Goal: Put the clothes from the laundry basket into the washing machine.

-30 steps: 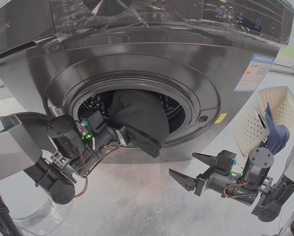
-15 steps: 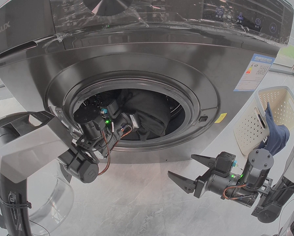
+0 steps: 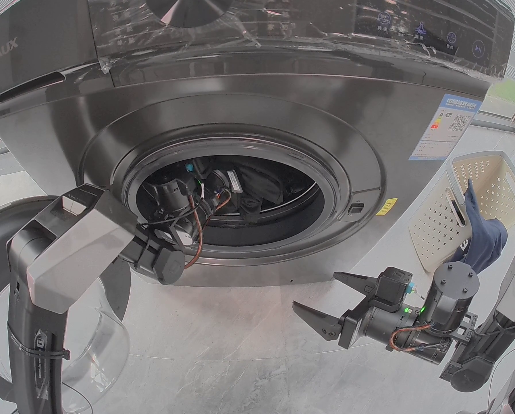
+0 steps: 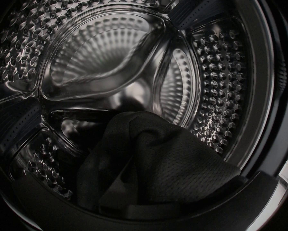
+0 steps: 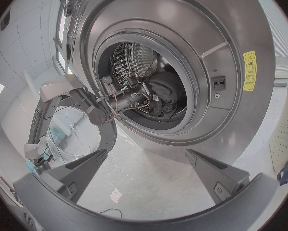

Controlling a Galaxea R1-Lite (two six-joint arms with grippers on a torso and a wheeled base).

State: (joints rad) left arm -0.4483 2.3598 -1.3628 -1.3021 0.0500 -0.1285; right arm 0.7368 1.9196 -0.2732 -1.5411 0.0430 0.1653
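1. Left claw [image 3: 237,186]: it is inside the round opening of the washing machine [image 3: 257,104], with the wrist past the rim. The tip is against the black garment [image 4: 163,164], and the cloth covers it. It is still gripping the garment.
2. Black garment: it is in the drum [image 4: 102,55], heaped low at the front, just behind the door seal. In the head view it lies just to the right of my left wrist, wholly within the opening. Nothing hangs over the rim.
3. Right claw [image 3: 315,290]: spread wide, nothing held. It hangs above the grey floor [image 3: 228,340] in front of the machine, below and to the right of the opening, well apart from the drum.
4. Door [image 5: 73,135]: swung fully open to the left, with its glass bowl beside my left arm.
5. Laundry basket [image 3: 435,225]: cream, perforated and tilted, on the floor just beside the machine's right front, near my right arm.
6. Dark blue garment [image 3: 484,234]: draped over the basket's near rim, part inside and part hanging outside.
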